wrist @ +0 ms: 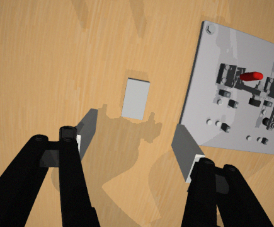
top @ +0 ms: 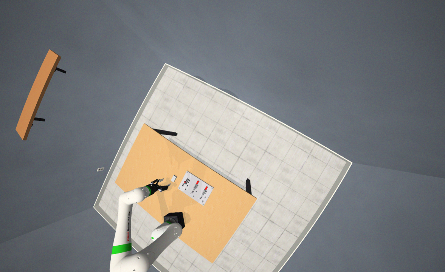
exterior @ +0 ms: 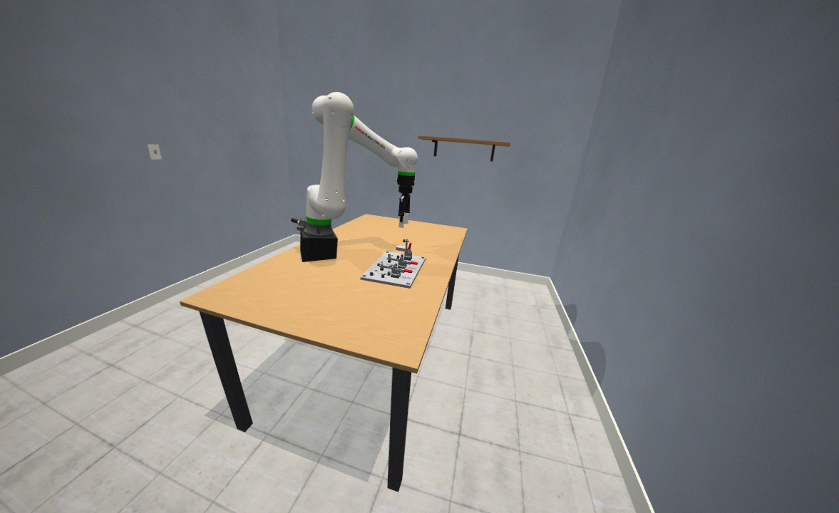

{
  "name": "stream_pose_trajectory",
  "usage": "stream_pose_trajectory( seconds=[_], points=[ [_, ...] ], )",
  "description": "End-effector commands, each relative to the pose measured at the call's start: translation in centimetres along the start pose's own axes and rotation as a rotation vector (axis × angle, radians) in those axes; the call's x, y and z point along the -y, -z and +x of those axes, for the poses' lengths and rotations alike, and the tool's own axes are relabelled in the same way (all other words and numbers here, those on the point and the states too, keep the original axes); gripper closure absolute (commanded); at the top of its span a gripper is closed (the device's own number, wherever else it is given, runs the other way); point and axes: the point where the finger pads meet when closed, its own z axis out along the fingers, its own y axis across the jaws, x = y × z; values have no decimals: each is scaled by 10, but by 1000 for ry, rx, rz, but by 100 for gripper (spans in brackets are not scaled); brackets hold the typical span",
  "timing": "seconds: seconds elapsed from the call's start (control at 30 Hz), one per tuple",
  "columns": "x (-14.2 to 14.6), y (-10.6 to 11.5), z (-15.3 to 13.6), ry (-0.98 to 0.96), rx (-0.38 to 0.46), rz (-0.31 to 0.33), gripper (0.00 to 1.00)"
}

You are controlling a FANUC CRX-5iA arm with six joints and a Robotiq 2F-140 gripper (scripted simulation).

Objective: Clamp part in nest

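The part (top: 173, 178) (exterior: 400, 247) (wrist: 135, 99), a light grey block, lies flat on the table beside the fixture plate (exterior: 396, 281) (wrist: 199, 126). My gripper (top: 165, 183) (exterior: 403, 223) (wrist: 135, 128) is open and empty, above the table; the part shows beyond its fingertips in the wrist view. The clamp nearest the part has its bar and red handle (exterior: 410, 245) (wrist: 251, 76) standing up, so it is open. The middle clamp's red handle (top: 197, 182) and the far clamp's red handle (top: 205, 188) lie outward with their bars down over empty nests; locking cannot be told.
The fixture carries three nests side by side with small pads and blocks; the wrist view cuts off its far side. The robot's black base (top: 180, 219) (exterior: 318, 245) stands on the table (top: 142, 152) (exterior: 281, 299). A wall shelf (top: 37, 94) (exterior: 463, 140) is away from the table.
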Motion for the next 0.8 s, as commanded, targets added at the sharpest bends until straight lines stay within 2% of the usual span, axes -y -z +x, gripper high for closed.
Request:
stream_pose_trajectory(
  seconds=[0.0,0.3,0.37,0.77],
  points=[
    [0,-16,0,0,-1,0,42],
    [0,-57,0,0,-1,0,42],
    [0,-57,0,0,-1,0,42],
    [0,-100,0,0,-1,0,42]
  ],
)
